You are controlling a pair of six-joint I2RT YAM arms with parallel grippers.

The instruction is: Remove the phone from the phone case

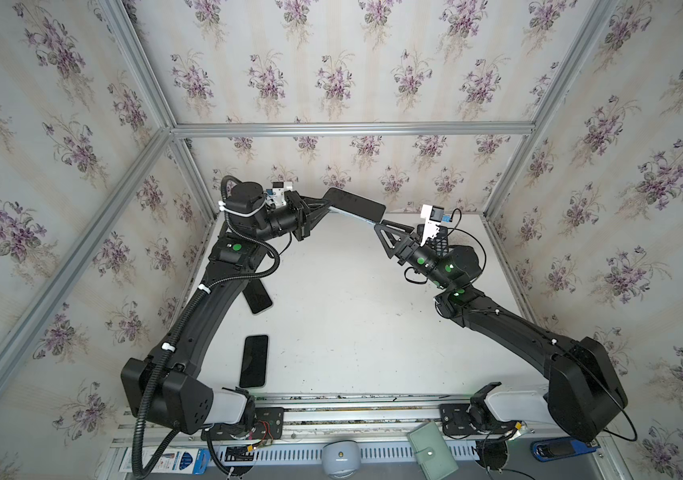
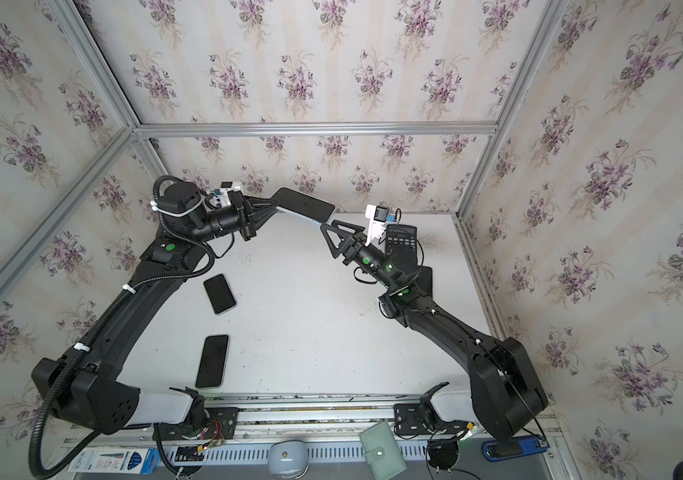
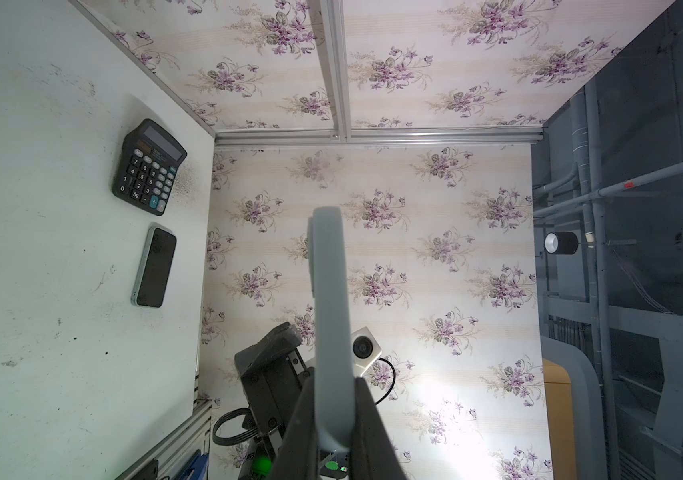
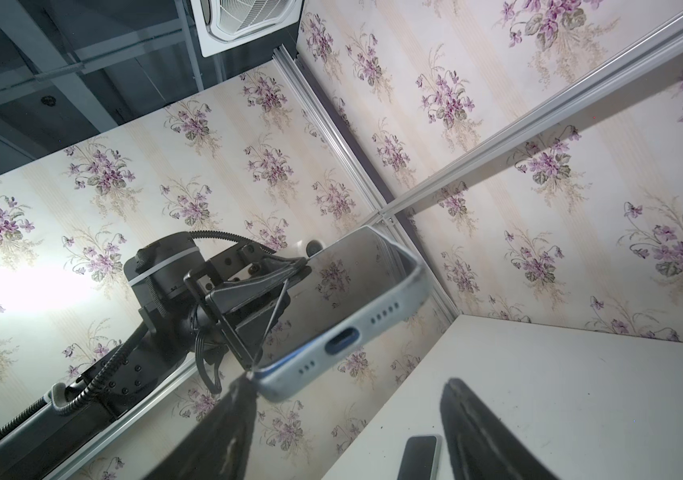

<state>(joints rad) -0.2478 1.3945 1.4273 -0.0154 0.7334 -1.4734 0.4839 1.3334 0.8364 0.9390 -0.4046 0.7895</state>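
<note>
Left claw (image 1: 328, 205): clamping tight on case (image 3: 331, 311) edge, holding phone (image 4: 344, 286) aloft over table's (image 1: 352, 311) far side, phone sitting in case. Right claw (image 4: 350, 378): gaping wide, one finger (image 4: 240, 399) touching phone's bottom corner, other finger hanging clear.

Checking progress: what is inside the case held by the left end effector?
The phone: its glossy black screen fills the case in the right wrist view. Its back and sides are covered by the case.
</note>
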